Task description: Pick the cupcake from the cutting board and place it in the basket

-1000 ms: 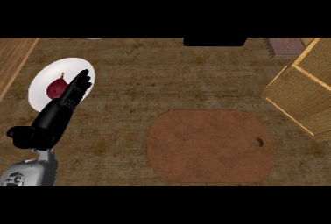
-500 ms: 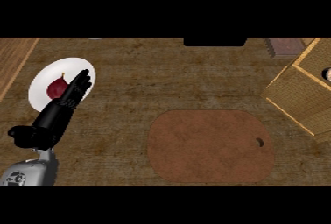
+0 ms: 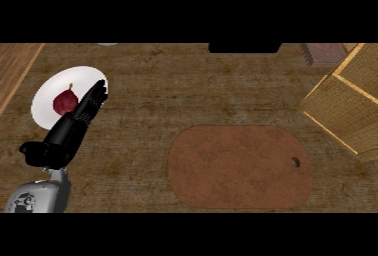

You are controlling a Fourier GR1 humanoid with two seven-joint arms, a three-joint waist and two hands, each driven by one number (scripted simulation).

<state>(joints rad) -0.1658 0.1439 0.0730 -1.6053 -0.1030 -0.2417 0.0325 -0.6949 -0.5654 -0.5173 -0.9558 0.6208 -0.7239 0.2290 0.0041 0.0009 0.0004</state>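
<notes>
Fingers straight over white plate

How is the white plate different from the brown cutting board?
The round white plate is smaller and pale; the brown wooden cutting board is larger, dark and a rounded rectangle with a hole near its right edge. The plate holds a dark red fruit; the board holds nothing. The plate lies far left, the board centre-right. Both lie flat on the counter.

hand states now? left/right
Left hand: open, fingers straight, over the white plate's edge, holding nothing.
Right hand: not in view.
</notes>
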